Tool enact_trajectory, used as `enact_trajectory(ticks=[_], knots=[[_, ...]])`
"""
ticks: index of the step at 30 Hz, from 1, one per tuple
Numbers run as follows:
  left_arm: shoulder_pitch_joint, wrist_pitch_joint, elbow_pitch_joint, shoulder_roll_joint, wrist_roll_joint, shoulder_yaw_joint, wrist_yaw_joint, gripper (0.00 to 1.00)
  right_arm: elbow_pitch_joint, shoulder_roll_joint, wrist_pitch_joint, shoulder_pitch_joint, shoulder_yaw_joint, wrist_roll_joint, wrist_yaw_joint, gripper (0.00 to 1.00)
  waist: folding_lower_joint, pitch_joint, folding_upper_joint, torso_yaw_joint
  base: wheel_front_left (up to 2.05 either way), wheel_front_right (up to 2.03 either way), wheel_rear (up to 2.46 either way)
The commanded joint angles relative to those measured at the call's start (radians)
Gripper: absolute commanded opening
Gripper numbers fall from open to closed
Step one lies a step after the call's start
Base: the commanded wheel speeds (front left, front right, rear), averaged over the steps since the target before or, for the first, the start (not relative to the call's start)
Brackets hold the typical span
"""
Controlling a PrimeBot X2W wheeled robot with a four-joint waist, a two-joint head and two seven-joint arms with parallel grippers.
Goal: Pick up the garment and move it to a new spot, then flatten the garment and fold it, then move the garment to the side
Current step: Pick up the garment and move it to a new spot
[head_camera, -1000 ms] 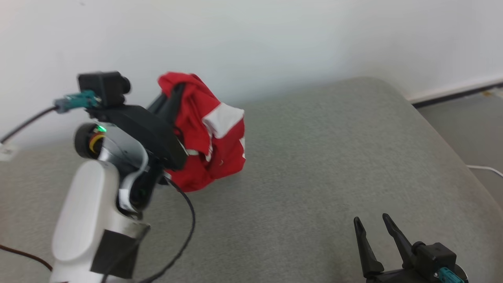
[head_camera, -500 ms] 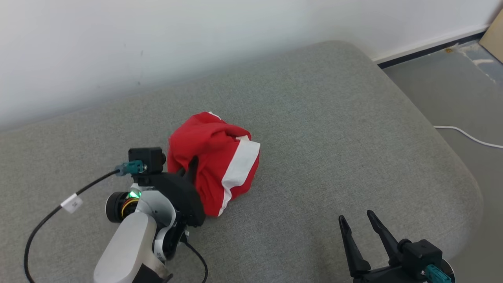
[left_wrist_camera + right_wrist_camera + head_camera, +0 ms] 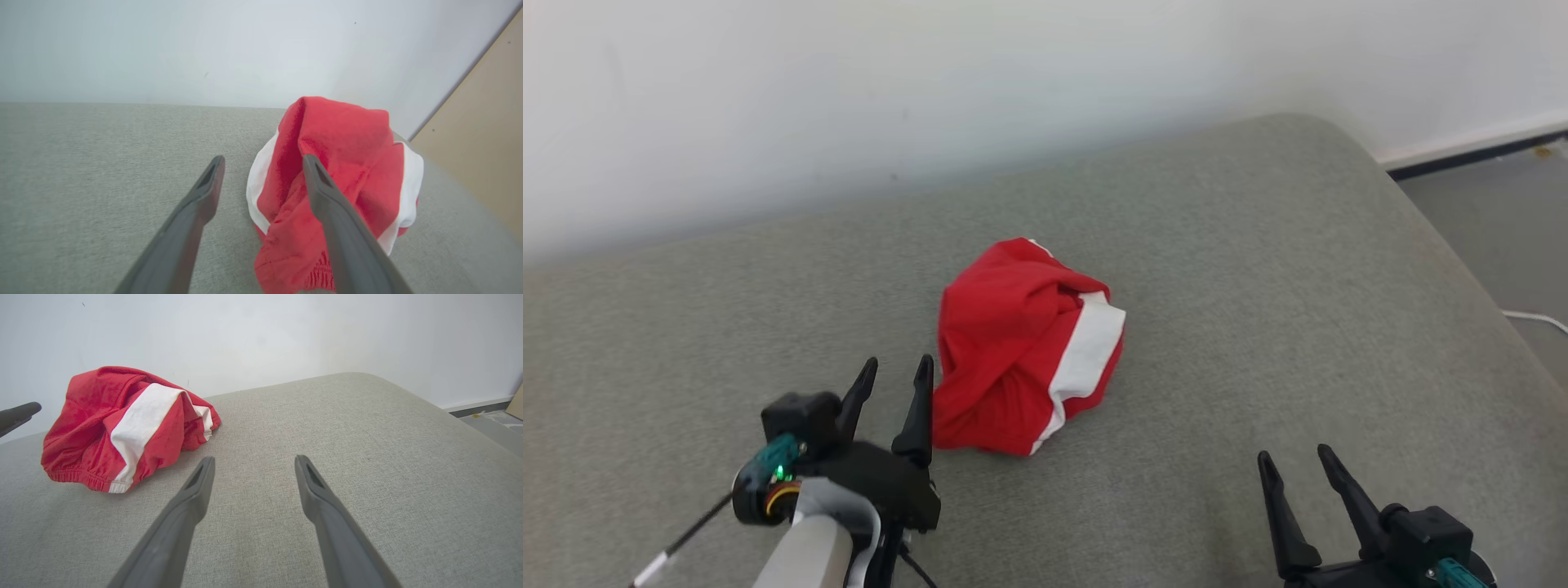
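Note:
The garment point(image 3: 1021, 347), red with white bands, lies crumpled in a heap at the middle of the grey cushion point(image 3: 1258, 269). My left gripper point(image 3: 897, 371) stands open just left of the heap, its right finger close beside the cloth and nothing between the fingers. In the left wrist view the garment point(image 3: 351, 163) sits behind and to the right of the left gripper point(image 3: 263, 163). My right gripper point(image 3: 1294, 459) is open at the lower right, well apart from the cloth. The right wrist view has the garment point(image 3: 122, 424) at its left and the right gripper point(image 3: 253, 463) over bare cushion.
A white wall point(image 3: 931, 98) runs behind the cushion. The cushion's rounded right edge drops to a grey floor point(image 3: 1503, 220) with a white cable point(image 3: 1535, 318). A beige panel point(image 3: 482, 143) stands at the right in the left wrist view.
The left gripper has let go of the garment, opened and drawn back to the heap's left. The garment, held up a second ago, now lies on the cushion. The head camera has shifted.

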Motion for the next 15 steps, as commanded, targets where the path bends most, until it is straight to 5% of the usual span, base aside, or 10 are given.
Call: enact_trajectory(ticks=[1,15], knots=[[0.032,-0.022,-0.017,0.006,0.009,0.006,0.008,1.0,-0.005,-0.006,-0.004,0.014,-0.006,-0.01,0.001,1.0,-0.0001,-0.049,0.0,0.061,0.0,0.0,0.0],[0.379,-0.06,-0.371,0.009,0.147,0.135,0.025,1.0,0.0,-0.04,-0.035,0.061,-0.056,0.01,0.001,1.0,-0.0001,-0.129,0.0,0.213,0.0,0.0,0.0]])
